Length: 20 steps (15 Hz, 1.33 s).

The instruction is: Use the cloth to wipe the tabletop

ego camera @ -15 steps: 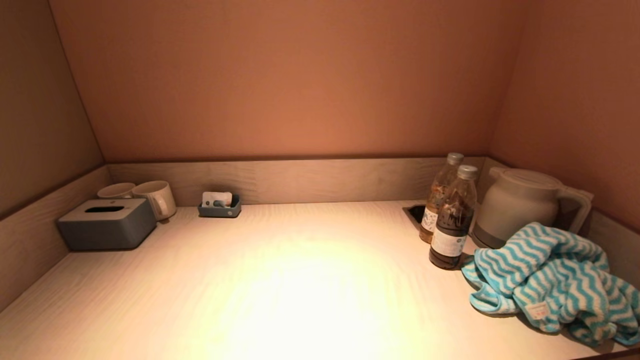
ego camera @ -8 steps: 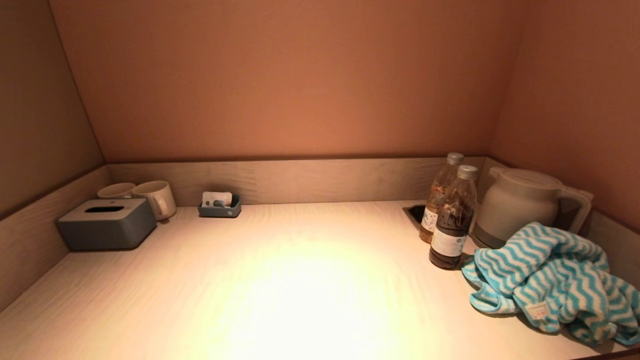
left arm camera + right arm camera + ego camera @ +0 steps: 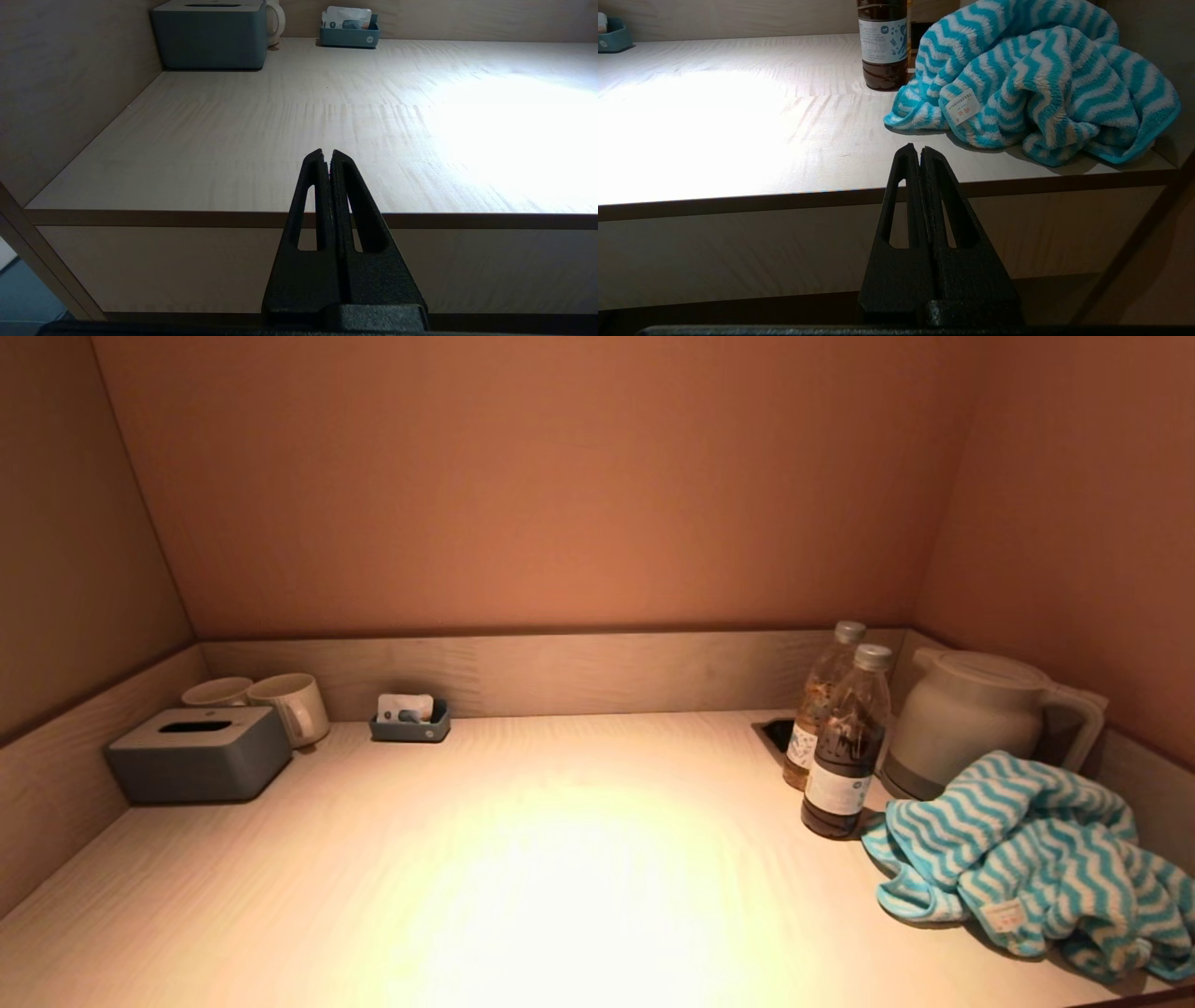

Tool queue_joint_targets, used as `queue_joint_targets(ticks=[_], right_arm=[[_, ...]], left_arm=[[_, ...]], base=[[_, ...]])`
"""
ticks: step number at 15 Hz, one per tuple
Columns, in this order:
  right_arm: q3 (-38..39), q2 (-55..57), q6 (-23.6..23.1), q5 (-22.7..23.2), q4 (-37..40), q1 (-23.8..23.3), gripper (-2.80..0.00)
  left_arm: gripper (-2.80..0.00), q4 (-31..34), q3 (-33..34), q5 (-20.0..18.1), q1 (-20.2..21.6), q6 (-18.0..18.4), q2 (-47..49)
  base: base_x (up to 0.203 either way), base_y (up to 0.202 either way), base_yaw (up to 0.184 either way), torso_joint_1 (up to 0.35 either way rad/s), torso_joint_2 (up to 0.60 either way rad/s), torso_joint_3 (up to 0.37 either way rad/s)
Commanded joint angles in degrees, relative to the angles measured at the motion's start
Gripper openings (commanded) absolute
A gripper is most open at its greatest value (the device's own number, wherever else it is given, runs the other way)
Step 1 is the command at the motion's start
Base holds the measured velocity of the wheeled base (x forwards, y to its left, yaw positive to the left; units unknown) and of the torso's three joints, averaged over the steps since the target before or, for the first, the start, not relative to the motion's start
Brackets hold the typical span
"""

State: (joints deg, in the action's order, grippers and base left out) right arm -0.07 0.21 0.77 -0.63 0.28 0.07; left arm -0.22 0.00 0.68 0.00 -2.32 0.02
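A crumpled teal-and-white striped cloth [image 3: 1036,859] lies at the right front corner of the pale wooden tabletop [image 3: 560,859], beside the bottles; it also shows in the right wrist view [image 3: 1031,88]. My right gripper [image 3: 920,151] is shut and empty, held below and in front of the table's front edge, short of the cloth. My left gripper [image 3: 326,156] is shut and empty, held before the table's front edge on the left side. Neither gripper shows in the head view.
Two bottles [image 3: 845,747] and a white kettle [image 3: 971,719] stand at the back right, next to the cloth. A grey tissue box [image 3: 198,753], two mugs [image 3: 280,705] and a small blue tray [image 3: 409,721] sit at the back left. Low walls border the table.
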Motion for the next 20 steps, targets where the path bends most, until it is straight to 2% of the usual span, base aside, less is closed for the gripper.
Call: queue_joint_targets(ticks=[1,20], right_arm=[[0.1,0.0,0.0,0.0,0.0,0.0,-2.8],[0.0,-0.1,0.5,0.0,0.0,0.0,-2.8]], left_arm=[[-2.8,0.0,0.0,0.0,0.0,-0.1,0.0],[-2.8,0.0,0.0,0.0,0.0,-0.1,0.0]], base=[[0.0,0.0,0.0,0.0,0.0,0.0],[0.0,0.0,0.0,0.0,0.0,0.0]])
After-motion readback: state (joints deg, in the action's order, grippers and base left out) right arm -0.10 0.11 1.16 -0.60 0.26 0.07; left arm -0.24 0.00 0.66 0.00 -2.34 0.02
